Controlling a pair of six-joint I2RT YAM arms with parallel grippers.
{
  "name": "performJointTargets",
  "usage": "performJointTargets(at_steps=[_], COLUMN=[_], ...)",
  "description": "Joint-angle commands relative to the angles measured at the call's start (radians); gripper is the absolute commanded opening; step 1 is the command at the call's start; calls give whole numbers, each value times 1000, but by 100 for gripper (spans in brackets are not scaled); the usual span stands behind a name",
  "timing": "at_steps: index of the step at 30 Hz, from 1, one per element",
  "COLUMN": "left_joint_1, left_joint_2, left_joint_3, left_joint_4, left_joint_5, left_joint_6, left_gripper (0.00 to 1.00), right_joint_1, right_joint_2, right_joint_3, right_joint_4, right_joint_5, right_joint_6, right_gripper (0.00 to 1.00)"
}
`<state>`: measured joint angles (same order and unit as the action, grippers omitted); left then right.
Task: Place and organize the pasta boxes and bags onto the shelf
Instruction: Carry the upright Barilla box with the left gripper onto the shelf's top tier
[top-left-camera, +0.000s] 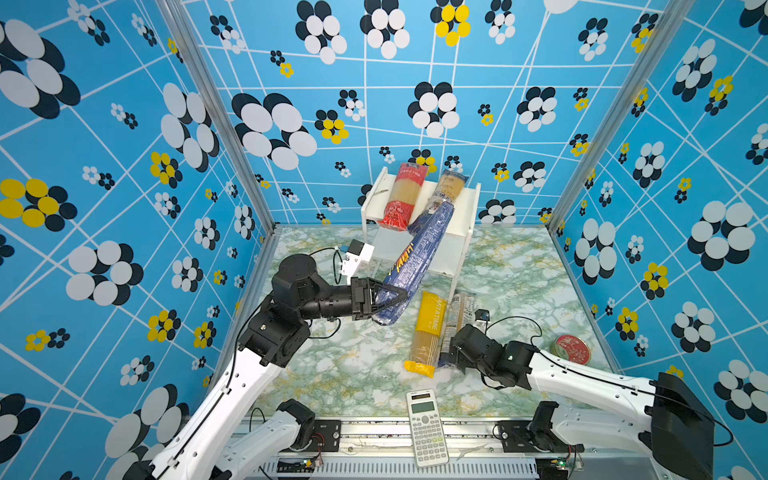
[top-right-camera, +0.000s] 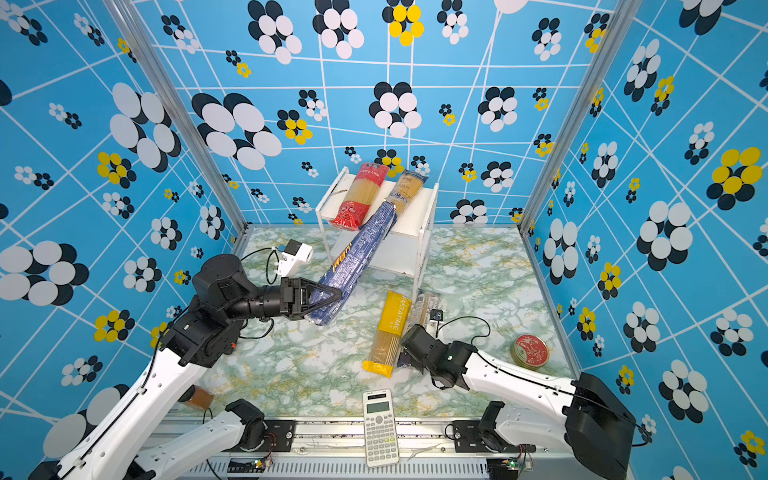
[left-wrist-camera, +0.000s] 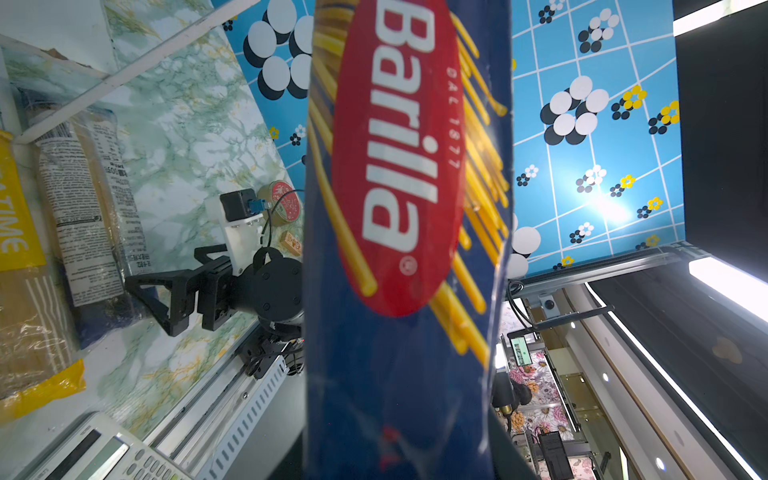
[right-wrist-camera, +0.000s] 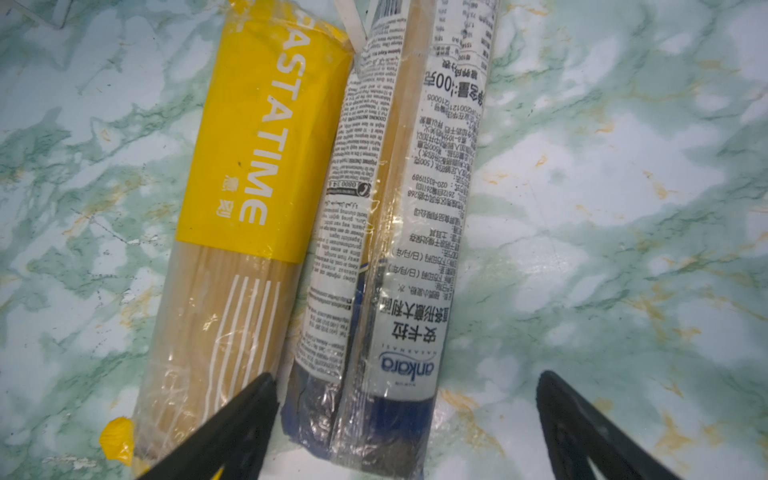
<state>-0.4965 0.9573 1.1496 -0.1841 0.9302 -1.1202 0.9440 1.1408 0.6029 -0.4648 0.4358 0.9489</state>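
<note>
- Where the table ends at its front edge, we see a white calculator lying partly past that edge.
- Just beyond it, right of the table's middle, a yellow bag and a navy-ended clear bag lie side by side, both pointing toward the back edge.
- The right gripper hangs over the near end of that clear bag. Its jaws are spread wide to either side of the navy end and grip nothing.
- Near the right edge we note a round red tin.
- Left of the middle, the left gripper is clamped across the near end of a dark blue Barilla pack. The pack slants up to the front of the top board of the shelf.
- The shelf stands at the back edge. On its top board we see a red-ended clear bag and a second navy-ended bag.
</note>
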Motion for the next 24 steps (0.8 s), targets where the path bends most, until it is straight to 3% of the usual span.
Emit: performJointTargets(at_steps=[1, 18, 24], left_joint_1=[0, -65, -61], left_joint_2=[35, 460, 660], left_joint_3=[132, 558, 768], left_joint_4=[226, 189, 49], left_joint_5=[-10, -105, -117], left_joint_6=[-14, -45, 25], left_gripper=[0, 0, 0], right_joint_1=[-10, -68, -100], right_joint_2=[-23, -35, -40], right_joint_3=[-4, -34, -46], right_joint_4=[-25, 23, 34], right_joint_5=[7, -29, -48], right_joint_6=[-29, -74, -99], right_gripper=[99, 99, 99])
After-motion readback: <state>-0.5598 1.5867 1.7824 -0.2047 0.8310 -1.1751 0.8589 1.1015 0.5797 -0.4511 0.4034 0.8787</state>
